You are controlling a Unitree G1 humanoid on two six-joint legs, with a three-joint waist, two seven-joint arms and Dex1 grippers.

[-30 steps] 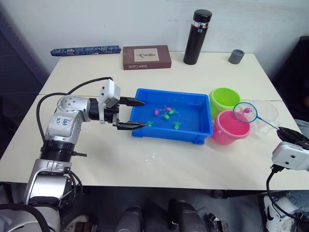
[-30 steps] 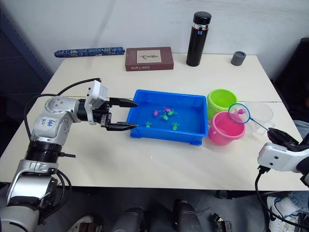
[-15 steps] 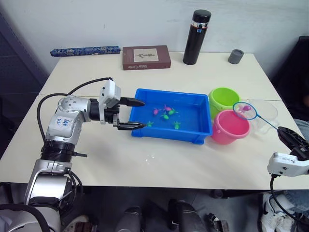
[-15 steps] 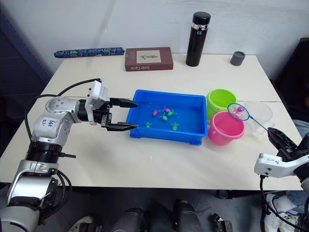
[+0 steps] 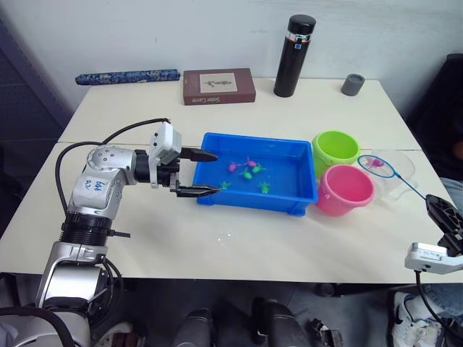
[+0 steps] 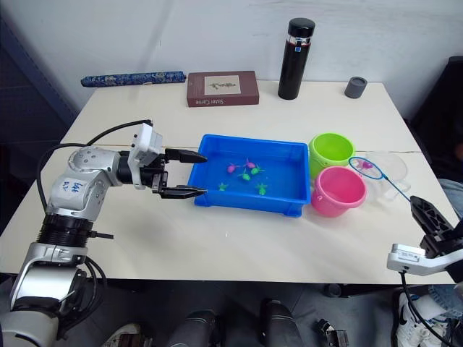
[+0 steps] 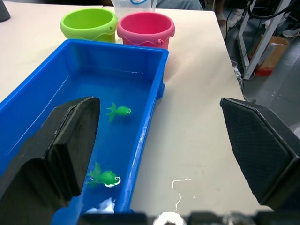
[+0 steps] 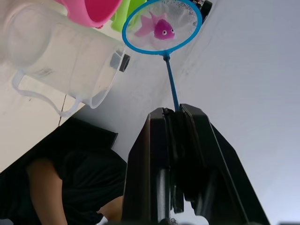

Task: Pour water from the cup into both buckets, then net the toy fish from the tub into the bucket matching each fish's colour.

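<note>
The blue tub (image 5: 296, 194) holds water and several toy fish, pink (image 5: 234, 167) and green (image 7: 118, 111). My left gripper (image 5: 202, 173) is open at the tub's left end, one finger over the water and one outside the wall. To the tub's right stand the green bucket (image 5: 336, 150) and the pink bucket (image 5: 346, 189), with the clear cup (image 5: 402, 176) beyond them. My right gripper (image 8: 174, 117) is shut on the net's thin handle. The net hoop (image 5: 376, 165) carries a pink fish (image 8: 159, 27) and hangs above the cup, just right of the pink bucket.
At the back of the table stand a tall black flask (image 5: 294, 56), a small grey cup (image 5: 353, 84), a brown book (image 5: 219, 86) and a blue patterned roll (image 5: 128, 75). A person in dark clothes (image 8: 61, 187) is past the table's right edge.
My right arm has turned and drawn back to the right. The net hoop with its pink fish has shifted from over the pink bucket's far rim to over the cup. The left gripper holds still.
</note>
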